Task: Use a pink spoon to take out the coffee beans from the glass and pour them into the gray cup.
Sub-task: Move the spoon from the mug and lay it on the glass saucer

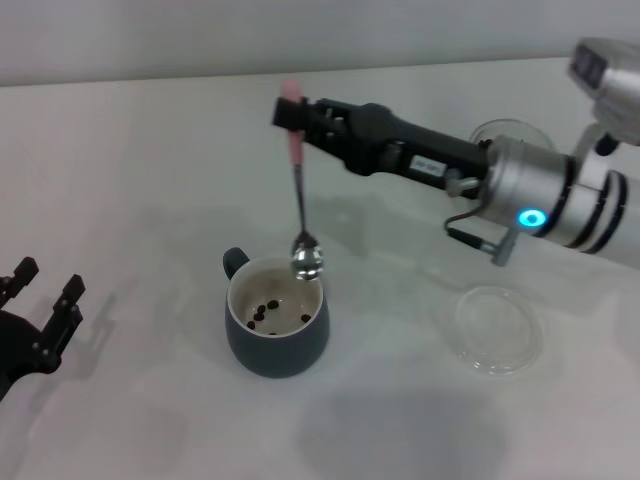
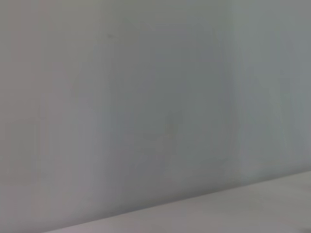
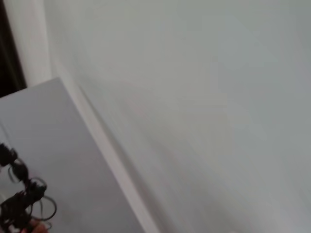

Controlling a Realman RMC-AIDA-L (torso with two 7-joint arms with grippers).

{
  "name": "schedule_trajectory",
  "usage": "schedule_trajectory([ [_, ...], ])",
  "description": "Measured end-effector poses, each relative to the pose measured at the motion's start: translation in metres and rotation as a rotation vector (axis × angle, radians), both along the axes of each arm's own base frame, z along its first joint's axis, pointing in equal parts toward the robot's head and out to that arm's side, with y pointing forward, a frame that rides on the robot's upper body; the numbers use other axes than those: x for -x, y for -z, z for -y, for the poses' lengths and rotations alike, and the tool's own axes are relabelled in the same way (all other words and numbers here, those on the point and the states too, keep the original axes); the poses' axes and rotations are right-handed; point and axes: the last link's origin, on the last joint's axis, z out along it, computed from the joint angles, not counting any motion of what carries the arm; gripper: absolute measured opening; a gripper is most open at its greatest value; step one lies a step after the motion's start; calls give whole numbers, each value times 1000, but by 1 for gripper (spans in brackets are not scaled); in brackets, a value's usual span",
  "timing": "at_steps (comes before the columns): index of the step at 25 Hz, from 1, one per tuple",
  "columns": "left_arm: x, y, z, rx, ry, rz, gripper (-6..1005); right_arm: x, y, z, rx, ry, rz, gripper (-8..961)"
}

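The pink spoon (image 1: 297,190) hangs bowl-down over the far rim of the gray cup (image 1: 277,324), a few coffee beans (image 1: 267,311) inside. The right gripper (image 1: 293,117) pinches its handle; the left gripper (image 1: 45,296) sits spread, far left.

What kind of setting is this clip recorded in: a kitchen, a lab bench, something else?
Most likely a lab test bench, not a kitchen: a bare white table against a plain wall, holding only the gray cup, a clear saucer and a glass, with the right gripper holding the pink spoon.
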Motion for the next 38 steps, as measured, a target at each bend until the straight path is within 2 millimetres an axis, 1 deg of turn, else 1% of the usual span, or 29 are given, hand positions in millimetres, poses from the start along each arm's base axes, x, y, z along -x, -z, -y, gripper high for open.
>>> schedule_trajectory([
  [5,0,-1,-1,-6,0,1,535,-23,-18,3,-26,58,-6,148],
  [10,-1,-1,-2,-6,2,2,534,-56,-39,11,-69,157,5,148],
  [13,-1,-1,-3,-7,4,2,534,-77,-51,19,-90,220,15,148],
  [16,-2,-1,-4,-7,8,3,534,-93,-56,30,-106,278,14,148],
  [19,-4,-2,-7,-10,16,4,534,-107,-59,40,-117,325,20,148],
  [22,-5,-2,-9,-14,19,5,535,-116,-59,48,-117,356,28,147],
  [28,-8,-3,-13,-19,30,7,535,-134,-55,60,-107,431,68,147],
  [32,-8,-3,-14,-19,31,7,535,-140,-52,65,-103,463,86,147],
  [38,-9,-3,-15,-19,35,6,534,-147,-49,66,-100,494,115,147],
])
